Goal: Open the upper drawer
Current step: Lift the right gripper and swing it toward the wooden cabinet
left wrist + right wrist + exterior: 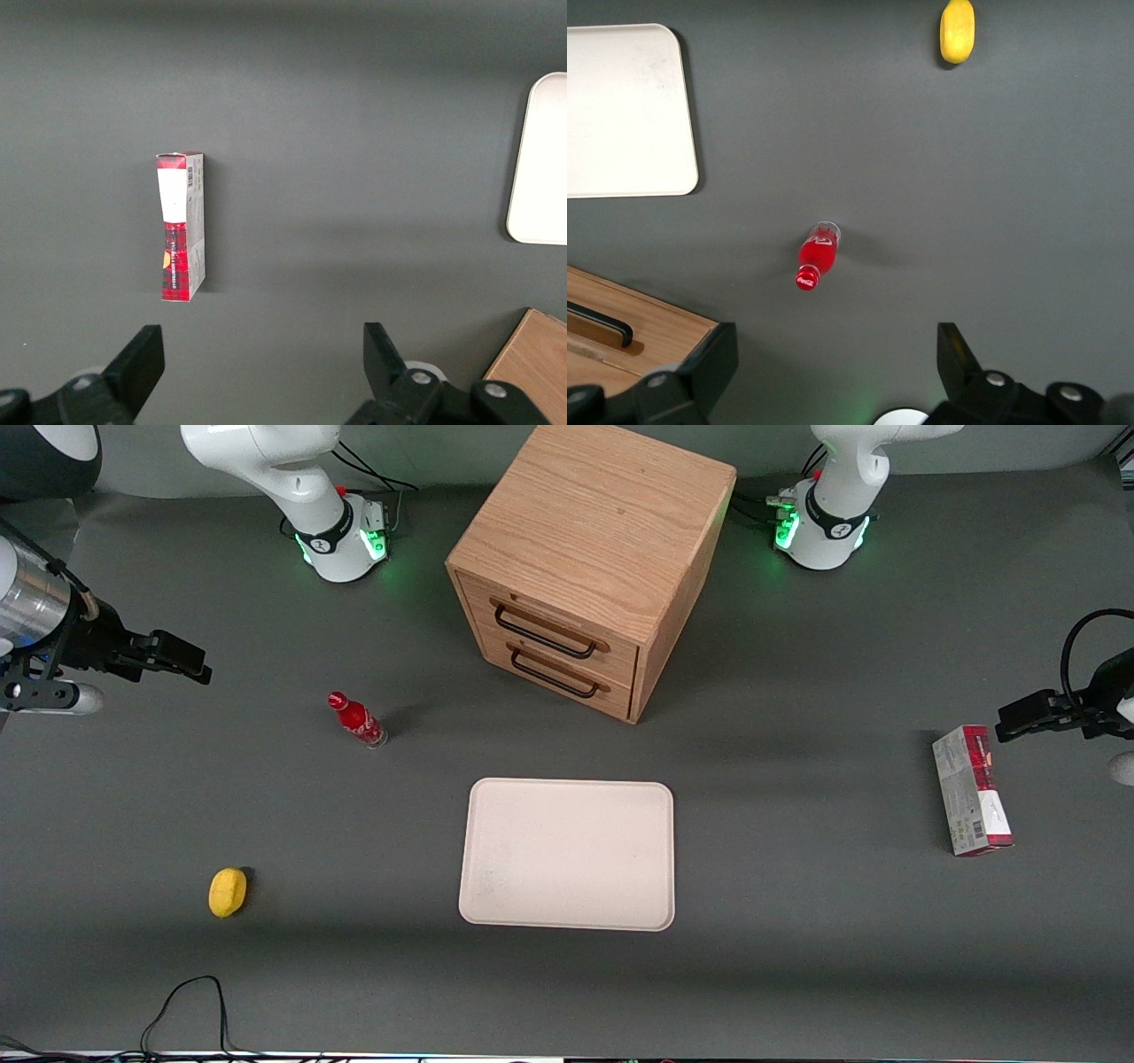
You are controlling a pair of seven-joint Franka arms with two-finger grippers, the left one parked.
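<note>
Upper drawer (554,631) sits shut in the oak cube cabinet (592,558), flush with the cabinet face, its black wire handle (542,632) directly above the matching handle of the lower drawer (556,674). The right arm's hand (168,657) hangs above the tabletop (797,957) at the working arm's end, well apart from the cabinet, its fingers (700,367) spread wide and grasping nothing. A red cola bottle (356,719) stands upright between the hand and the cabinet, slightly nearer the front camera than either. Judging from this layout, the main risk is the approach: a low sweep toward the handle could clip the bottle and knock it over. The two handles are close together and alike, so a small error in height could put the fingers on the lower drawer's handle instead. The cabinet is turned at an angle to the hand, so a pull not lined up with the drawer's travel might drag or twist the whole cabinet rather than slide the drawer out. A yellow lemon (228,891) and a cream tray (567,854) lie nearer the front camera than the hand, clear of the likely path.
</note>
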